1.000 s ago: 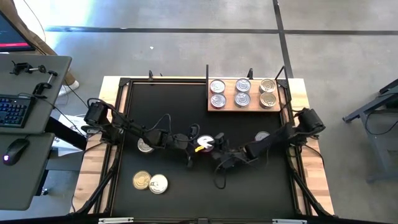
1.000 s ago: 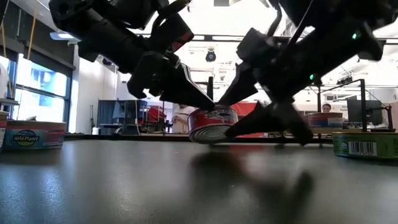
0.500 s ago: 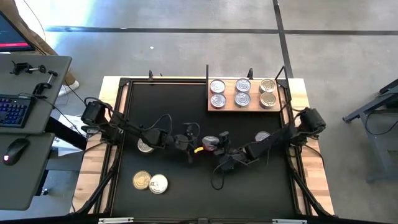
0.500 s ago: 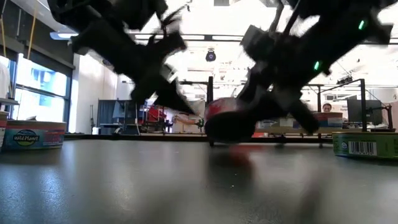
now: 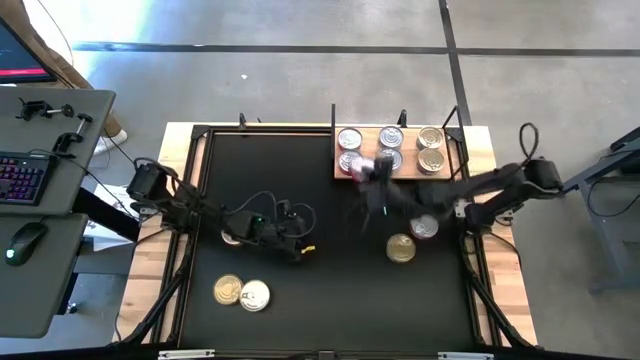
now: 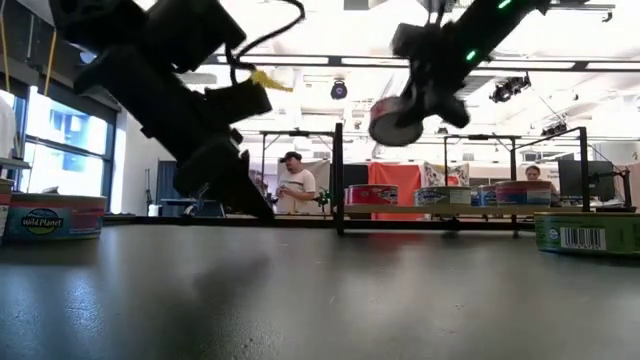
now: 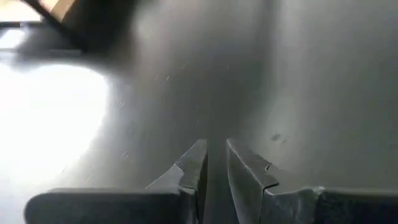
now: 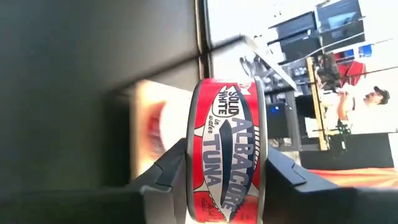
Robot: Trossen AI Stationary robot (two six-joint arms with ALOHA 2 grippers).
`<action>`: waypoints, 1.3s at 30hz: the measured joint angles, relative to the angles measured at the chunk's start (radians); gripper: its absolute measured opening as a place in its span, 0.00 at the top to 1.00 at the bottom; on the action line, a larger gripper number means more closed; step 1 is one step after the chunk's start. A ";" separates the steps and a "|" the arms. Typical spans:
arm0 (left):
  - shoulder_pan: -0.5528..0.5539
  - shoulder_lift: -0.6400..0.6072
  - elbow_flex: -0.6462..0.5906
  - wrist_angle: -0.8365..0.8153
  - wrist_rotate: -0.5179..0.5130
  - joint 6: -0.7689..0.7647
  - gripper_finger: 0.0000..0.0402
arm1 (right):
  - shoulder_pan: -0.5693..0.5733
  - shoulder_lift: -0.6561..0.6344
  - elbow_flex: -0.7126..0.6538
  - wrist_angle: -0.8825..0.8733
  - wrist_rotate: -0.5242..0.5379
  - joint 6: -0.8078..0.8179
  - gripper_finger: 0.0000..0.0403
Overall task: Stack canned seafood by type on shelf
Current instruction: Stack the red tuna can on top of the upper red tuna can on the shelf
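Observation:
A red-sided tuna can [image 8: 227,149] is in my right gripper [image 5: 368,172], which is shut on it in the air over the left part of the wooden shelf [image 5: 410,130]; in the low view the can [image 6: 395,120] hangs high above the shelf [image 6: 440,210]. Six cans stand on the shelf in three short rows. My left gripper [image 5: 300,247] is low over the black mat's middle, its fingers [image 7: 198,163] a narrow gap apart with nothing between them. More cans lie on the mat: gold [image 5: 401,247], silver [image 5: 424,226], and a gold and silver pair [image 5: 241,292]. My right gripper pinches the red can between its two fingers, one finger [image 8: 171,168] on each flat end [image 8: 194,155], so the labelled side wall faces the wrist camera. The can is lifted clear and tilted off level.
Thin black posts [image 5: 333,115] rise at the shelf's edges, one at its left end close to the held can. Another can [image 5: 233,234] lies half under my left arm. A black frame rims the mat. A person stands in the room beyond the table [image 6: 297,185].
Both grippers were at the red can in the mat's middle. My right gripper has taken hold of it, lifted it clear and carried it up toward the far edge, over the shelf. My left gripper has let go and drawn back toward the left and near edges.

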State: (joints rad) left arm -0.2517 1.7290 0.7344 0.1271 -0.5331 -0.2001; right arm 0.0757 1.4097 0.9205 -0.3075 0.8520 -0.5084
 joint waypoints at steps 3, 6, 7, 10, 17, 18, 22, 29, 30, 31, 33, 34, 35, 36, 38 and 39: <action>-0.016 0.000 -0.023 0.093 -0.001 0.035 0.88 | -0.154 0.020 -0.002 0.095 -0.124 -0.173 0.71; -0.026 0.000 -0.038 0.151 -0.001 0.071 0.88 | -0.286 0.073 -0.002 0.226 -0.202 -0.304 0.71; -0.027 0.000 -0.039 0.166 -0.001 0.075 0.88 | -0.323 0.092 -0.002 0.266 -0.223 -0.338 0.71; -0.027 0.000 -0.040 0.175 -0.001 0.079 0.88 | -0.410 0.153 -0.002 0.359 -0.277 -0.416 0.71; -0.026 0.000 -0.040 0.183 -0.002 0.079 0.88 | -0.484 0.275 -0.002 0.527 -0.332 -0.503 0.71; -0.026 0.000 -0.040 0.183 -0.002 0.078 0.88 | -0.488 0.283 -0.002 0.529 -0.330 -0.501 0.71; -0.026 0.000 -0.040 0.183 -0.002 0.074 0.88 | -0.488 0.291 -0.002 0.520 -0.326 -0.461 0.63; -0.026 0.000 -0.040 0.186 -0.002 0.074 0.88 | -0.481 0.291 -0.002 0.514 -0.326 -0.461 0.45; -0.026 0.000 -0.040 0.186 -0.002 0.074 0.88 | -0.479 0.291 -0.002 0.513 -0.325 -0.461 0.44; -0.026 0.000 -0.040 0.186 -0.002 0.074 0.88 | -0.477 0.291 -0.002 0.513 -0.325 -0.461 0.44; -0.026 0.000 -0.040 0.186 -0.002 0.073 0.88 | -0.474 0.287 -0.002 0.512 -0.325 -0.461 0.44; -0.026 0.000 -0.040 0.186 -0.002 0.073 0.88 | -0.474 0.286 -0.002 0.512 -0.325 -0.461 0.44; -0.026 0.000 -0.040 0.186 -0.002 0.073 0.88 | -0.473 0.283 -0.002 0.511 -0.326 -0.461 0.44; -0.026 0.000 -0.040 0.185 -0.002 0.073 0.88 | -0.473 0.280 -0.002 0.507 -0.329 -0.459 0.44; -0.026 0.000 -0.040 0.185 -0.002 0.073 0.88 | -0.473 0.273 -0.002 0.507 -0.332 -0.458 0.44; -0.026 0.000 -0.040 0.186 -0.002 0.073 0.88 | -0.473 0.270 -0.002 0.506 -0.332 -0.458 0.44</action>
State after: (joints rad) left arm -0.2779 1.7290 0.6941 0.3126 -0.5350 -0.1276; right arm -0.3973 1.6797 0.9188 0.1989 0.5200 -0.9662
